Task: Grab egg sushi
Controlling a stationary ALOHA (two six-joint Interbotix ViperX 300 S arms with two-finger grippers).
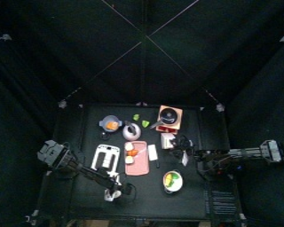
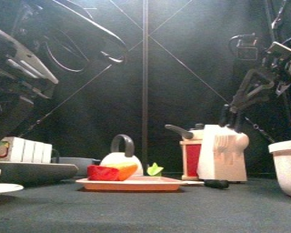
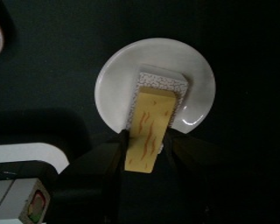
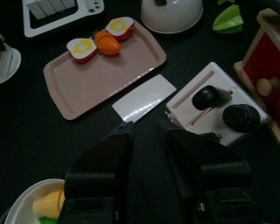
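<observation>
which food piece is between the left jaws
The egg sushi on the small white plate, a tan slab on rice; the round egg and orange pieces sit on the pink tray.

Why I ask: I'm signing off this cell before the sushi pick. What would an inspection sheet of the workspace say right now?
Surface: black table, crowded in the middle.
Job's things: egg sushi lies on a white plate, rice end farthest from the gripper.
Clutter: pink tray with small egg and orange pieces; red and wood box; kettle; white bowl.
Grippers: left gripper is at the sushi's near end, and whether it holds it cannot be told; right gripper hangs clear of the tray, holding nothing.
Cables: loops along the left arm, off the table.
Surroundings: black curtains all round; no person seen.
</observation>
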